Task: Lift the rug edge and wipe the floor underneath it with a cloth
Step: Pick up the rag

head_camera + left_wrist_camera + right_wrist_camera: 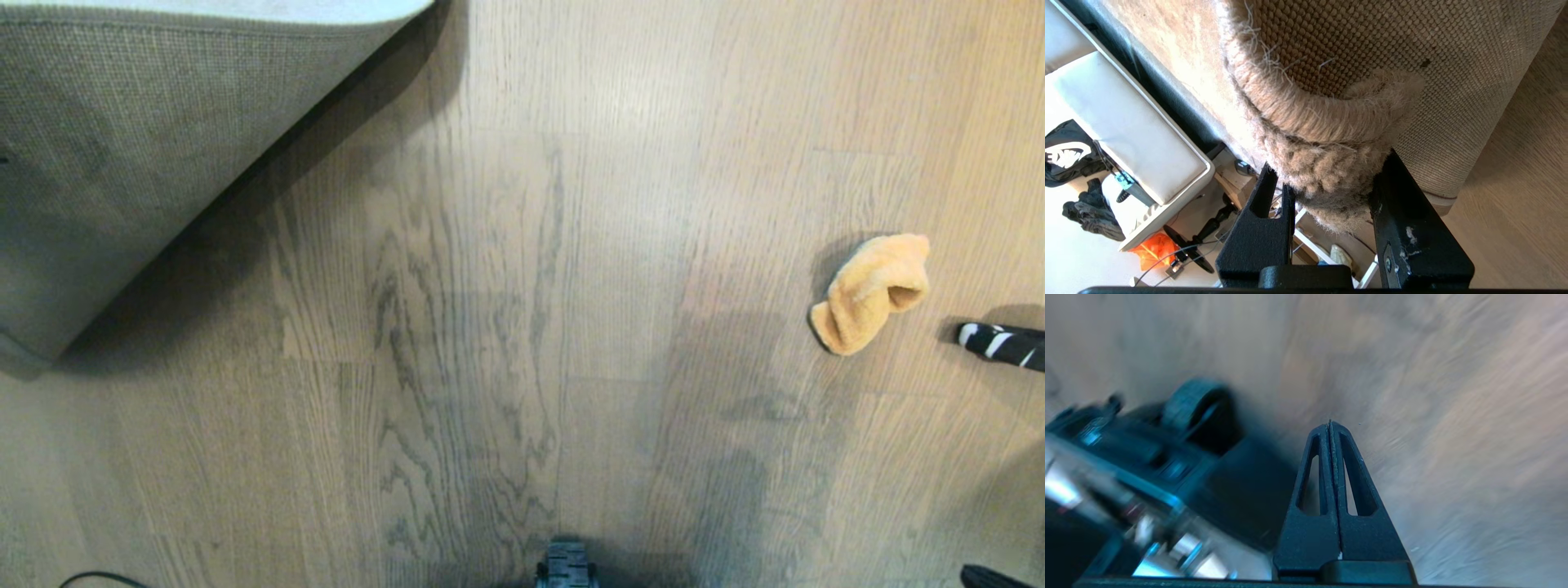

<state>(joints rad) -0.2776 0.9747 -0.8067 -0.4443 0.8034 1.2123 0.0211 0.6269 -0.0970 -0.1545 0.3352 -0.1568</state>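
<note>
at upper left of head view: rug edge, corner folded up, tan woven backing showing, so floor beneath lies exposed for wiping. left claw: jaws part-open, clamped on bound rug corner, holding it aloft; grip looks firm on thick pile. cloth: orange-yellow, lumpy, lying on floor at right, well apart from rug, untouched. right claw: fingers pressed together, empty, above bare floor near robot base; must open before taking cloth. striped black-white object just beside cloth.
</note>
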